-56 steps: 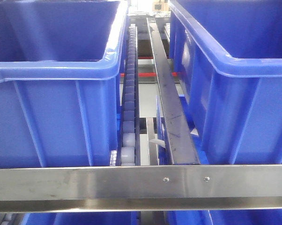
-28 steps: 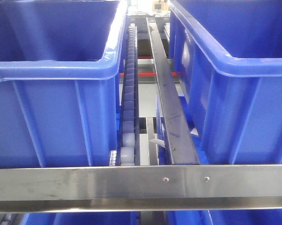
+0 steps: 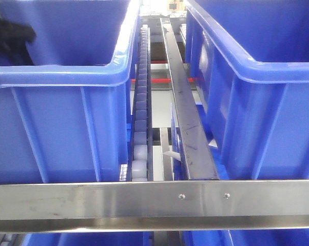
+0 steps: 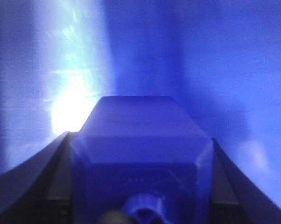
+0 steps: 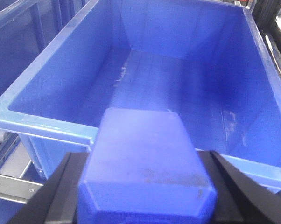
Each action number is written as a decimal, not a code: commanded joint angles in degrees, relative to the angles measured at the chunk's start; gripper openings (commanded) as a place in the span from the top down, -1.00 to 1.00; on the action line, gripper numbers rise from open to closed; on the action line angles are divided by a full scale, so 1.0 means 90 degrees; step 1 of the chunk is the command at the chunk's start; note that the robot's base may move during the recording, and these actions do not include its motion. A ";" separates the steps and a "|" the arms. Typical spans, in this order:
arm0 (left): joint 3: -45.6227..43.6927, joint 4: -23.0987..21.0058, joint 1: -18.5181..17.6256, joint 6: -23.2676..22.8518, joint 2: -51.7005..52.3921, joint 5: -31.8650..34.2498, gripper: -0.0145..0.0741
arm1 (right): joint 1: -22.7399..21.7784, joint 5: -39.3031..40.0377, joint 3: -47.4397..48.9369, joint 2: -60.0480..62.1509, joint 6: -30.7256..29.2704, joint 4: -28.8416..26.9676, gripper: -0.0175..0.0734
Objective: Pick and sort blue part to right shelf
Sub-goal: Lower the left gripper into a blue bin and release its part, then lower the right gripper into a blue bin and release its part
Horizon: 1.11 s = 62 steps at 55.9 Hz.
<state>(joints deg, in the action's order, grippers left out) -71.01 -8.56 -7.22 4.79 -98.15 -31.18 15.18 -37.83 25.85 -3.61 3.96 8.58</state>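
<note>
In the left wrist view my left gripper (image 4: pixel 138 142) is empty. It is deep inside a blue bin, close to the bin's wall (image 4: pixel 215 70). In the front view my left arm (image 3: pixel 8 35) shows as a dark shape over the left blue bin (image 3: pixel 67 77). In the right wrist view my right gripper (image 5: pixel 143 161) is empty, just before the near rim of an empty blue bin (image 5: pixel 187 84).
In the front view a right blue bin (image 3: pixel 257 77) stands beside the left one. A roller track (image 3: pixel 141 102) and a metal rail (image 3: pixel 182 102) run between them. A steel crossbar (image 3: pixel 154 200) spans the front. More bins and rollers (image 5: pixel 5 140) lie left of the right gripper.
My left arm has come into the front view at the top left, over the left bin. The bins and rails have not moved.
</note>
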 commanded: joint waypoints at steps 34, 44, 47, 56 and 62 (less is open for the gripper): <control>-0.0436 -0.0053 -0.0002 0.0060 -0.0329 -0.0223 -0.70 | -0.0021 0.0527 0.0165 -0.0106 -0.0048 0.0087 0.15; -0.0731 -0.0053 -0.0002 0.0071 0.0001 -0.0858 -0.70 | -0.0021 0.0521 0.0165 -0.0106 -0.0048 0.0087 0.15; -0.0651 -0.0053 -0.0002 0.0115 0.0453 -0.0887 -0.68 | -0.0021 0.0521 0.0165 -0.0106 -0.0048 0.0087 0.15; -0.0250 0.0074 -0.0002 0.0213 0.1578 -0.0797 -0.43 | -0.0021 0.0521 0.0165 -0.0106 -0.0048 0.0087 0.15; 0.0207 0.0212 -0.0002 0.0213 0.2470 -0.0643 -0.18 | -0.0021 0.0514 0.0165 -0.0106 -0.0048 0.0087 0.15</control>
<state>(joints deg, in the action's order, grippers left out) -70.07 -7.25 -7.22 6.48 -83.27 -40.47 15.18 -38.04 25.85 -3.61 3.96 8.58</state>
